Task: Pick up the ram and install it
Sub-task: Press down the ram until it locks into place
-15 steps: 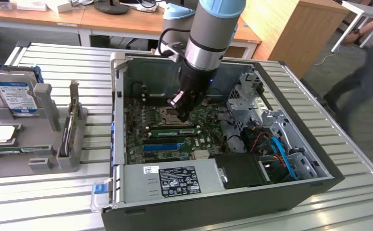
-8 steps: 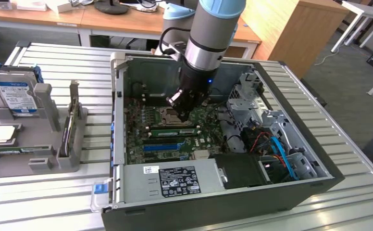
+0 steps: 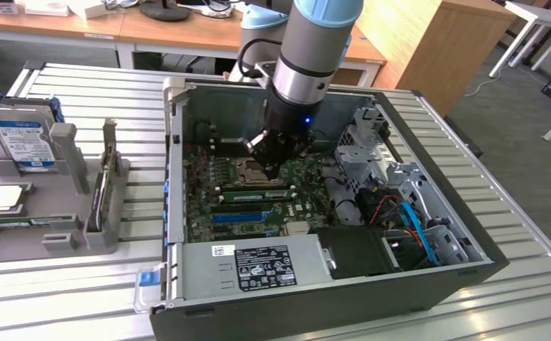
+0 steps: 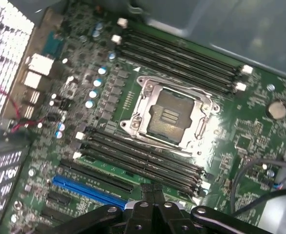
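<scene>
The gripper (image 3: 273,172), fingers pressed together with nothing seen between them, is reaching into the case (image 3: 256,273), its tip right by the ram (image 3: 253,193) sitting in slots near the socket (image 4: 169,117).

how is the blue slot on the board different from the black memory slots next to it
The blue slot is bright blue; the black memory slots are dark. The blue slot stands alone, while the black memory slots run as a bank of several, with white clips at their ends. The blue slot lies farther from the processor socket than the black ones, which sit right beside it. Both are long, narrow and run roughly parallel on the green board.
</scene>
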Controlling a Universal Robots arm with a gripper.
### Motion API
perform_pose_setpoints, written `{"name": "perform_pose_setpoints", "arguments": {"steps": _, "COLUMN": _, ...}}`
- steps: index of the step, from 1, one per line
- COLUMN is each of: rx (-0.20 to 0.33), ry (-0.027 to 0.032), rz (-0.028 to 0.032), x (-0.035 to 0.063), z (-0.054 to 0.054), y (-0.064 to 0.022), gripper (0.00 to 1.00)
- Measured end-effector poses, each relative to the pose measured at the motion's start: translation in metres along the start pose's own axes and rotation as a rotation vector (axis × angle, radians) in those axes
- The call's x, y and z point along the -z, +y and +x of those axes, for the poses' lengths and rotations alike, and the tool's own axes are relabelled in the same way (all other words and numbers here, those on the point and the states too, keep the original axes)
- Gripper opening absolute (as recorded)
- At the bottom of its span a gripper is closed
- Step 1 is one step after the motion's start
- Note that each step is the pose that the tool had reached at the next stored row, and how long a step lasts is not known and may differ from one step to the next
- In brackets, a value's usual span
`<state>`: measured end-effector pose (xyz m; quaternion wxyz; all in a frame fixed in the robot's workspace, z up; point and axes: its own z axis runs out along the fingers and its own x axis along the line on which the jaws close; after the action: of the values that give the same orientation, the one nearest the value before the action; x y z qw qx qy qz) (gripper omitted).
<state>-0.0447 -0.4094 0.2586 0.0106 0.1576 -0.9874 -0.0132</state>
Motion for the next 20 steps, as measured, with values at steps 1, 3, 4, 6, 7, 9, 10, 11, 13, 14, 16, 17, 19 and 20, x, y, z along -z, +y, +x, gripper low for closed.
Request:
{"name": "perform_pose_setpoints", "arguments": {"steps": 1, "rx": -0.017, "ry": -0.0006, "rz": -0.0003, "x": 0.0000, "z": 0.0000, "y": 0.0000, "gripper": 0.10}}
{"name": "perform_pose_setpoints", "arguments": {"steps": 3, "rx": -0.052, "ry": -0.0015, "rz": -0.0009, "x": 0.0000, "z": 0.0000, "y": 0.0000, "gripper": 0.10}}
{"name": "perform_pose_setpoints", "arguments": {"steps": 4, "rx": -0.069, "ry": -0.0020, "rz": -0.0011, "x": 0.0000, "z": 0.0000, "y": 0.0000, "gripper": 0.10}}
{"name": "perform_pose_setpoints", "arguments": {"steps": 6, "rx": -0.105, "ry": -0.0031, "rz": -0.0018, "x": 0.0000, "z": 0.0000, "y": 0.0000, "gripper": 0.10}}
{"name": "perform_pose_setpoints", "arguments": {"steps": 7, "rx": -0.122, "ry": -0.0036, "rz": -0.0020, "x": 0.0000, "z": 0.0000, "y": 0.0000, "gripper": 0.10}}
{"name": "perform_pose_setpoints", "arguments": {"steps": 9, "rx": -0.157, "ry": -0.0046, "rz": -0.0026, "x": 0.0000, "z": 0.0000, "y": 0.0000, "gripper": 0.10}}
{"name": "perform_pose_setpoints", "arguments": {"steps": 10, "rx": -0.174, "ry": -0.0052, "rz": -0.0029, "x": 0.0000, "z": 0.0000, "y": 0.0000, "gripper": 0.10}}
{"name": "perform_pose_setpoints", "arguments": {"steps": 11, "rx": -0.191, "ry": -0.0056, "rz": -0.0032, "x": 0.0000, "z": 0.0000, "y": 0.0000, "gripper": 0.10}}
{"name": "perform_pose_setpoints", "arguments": {"steps": 13, "rx": -0.219, "ry": -0.0065, "rz": -0.0036, "x": 0.0000, "z": 0.0000, "y": 0.0000, "gripper": 0.10}}
{"name": "perform_pose_setpoints", "arguments": {"steps": 14, "rx": -0.223, "ry": -0.0066, "rz": -0.0037, "x": 0.0000, "z": 0.0000, "y": 0.0000, "gripper": 0.10}}
{"name": "perform_pose_setpoints", "arguments": {"steps": 16, "rx": -0.224, "ry": -0.0066, "rz": -0.0037, "x": 0.0000, "z": 0.0000, "y": 0.0000, "gripper": 0.10}}
{"name": "perform_pose_setpoints", "arguments": {"steps": 17, "rx": -0.224, "ry": -0.0066, "rz": -0.0037, "x": 0.0000, "z": 0.0000, "y": 0.0000, "gripper": 0.10}}
{"name": "perform_pose_setpoints", "arguments": {"steps": 19, "rx": -0.224, "ry": -0.0080, "rz": -0.0034, "x": 0.0000, "z": 0.0007, "y": 0.0002, "gripper": 0.10}}
{"name": "perform_pose_setpoints", "arguments": {"steps": 20, "rx": -0.224, "ry": -0.0085, "rz": -0.0033, "x": 0.0000, "z": 0.0008, "y": 0.0003, "gripper": 0.10}}
